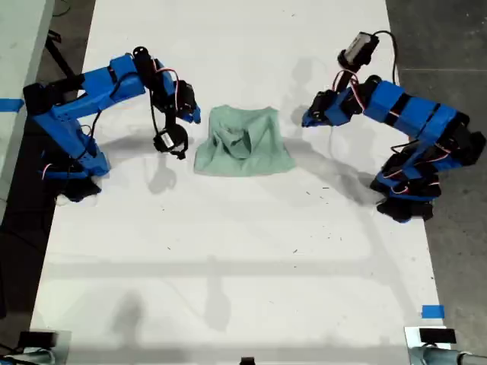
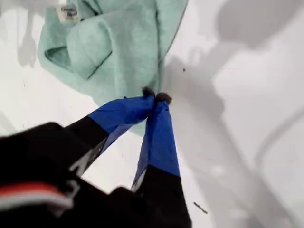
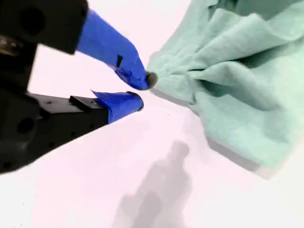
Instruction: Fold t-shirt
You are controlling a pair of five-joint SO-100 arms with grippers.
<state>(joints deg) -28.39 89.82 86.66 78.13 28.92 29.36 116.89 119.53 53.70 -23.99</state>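
In the exterior view, the t-shirt (image 1: 243, 143) lies mid-counter (image 1: 228, 251) between the two arms, a rumpled, partly folded heap. My first hand (image 2: 156, 97) is closed with no cloth in it, and my second hand (image 3: 142, 91) is also closed just beside the cloth edge. I judge the folding begun but untidy; smoothing and a last fold remain.

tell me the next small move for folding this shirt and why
Probably smooth it first: the t-shirt lies bunched and creased on the white table, not flat. My second gripper is shut, right beside a hem edge, so I would open it, close it on that edge and draw the cloth outward. My first gripper is shut and holds nothing at the shirt's edge.
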